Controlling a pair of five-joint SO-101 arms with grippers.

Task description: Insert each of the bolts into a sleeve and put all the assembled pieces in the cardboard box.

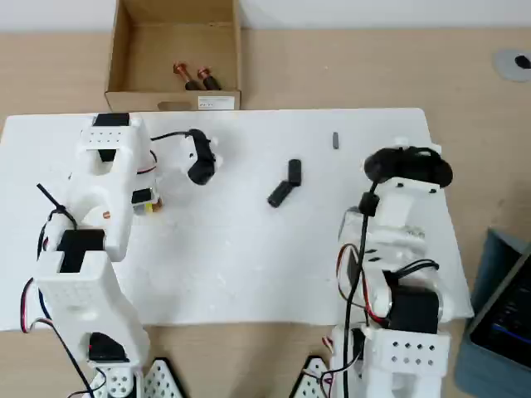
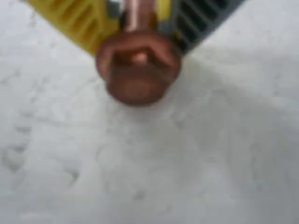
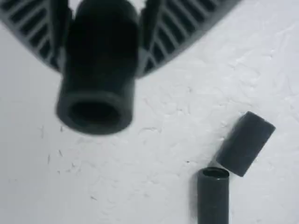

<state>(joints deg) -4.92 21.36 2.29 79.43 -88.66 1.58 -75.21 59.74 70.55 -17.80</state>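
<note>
Currently the left pincer (image 2: 140, 16) grips a copper bolt (image 2: 138, 70) by its shank, head outward, over the white mat (image 1: 249, 265). Meanwhile the right pincer (image 3: 100, 23) clamps a black sleeve (image 3: 97, 88). Two loose sleeves (image 3: 245, 144) lie just beside each other on the mat. Two assembled pieces (image 1: 192, 76) rest in the cardboard box (image 1: 116, 66).

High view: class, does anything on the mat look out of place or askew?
Nothing looks damaged. Two loose sleeves lie at an angle on the mat; a small dark piece lies alone beyond them.
</note>
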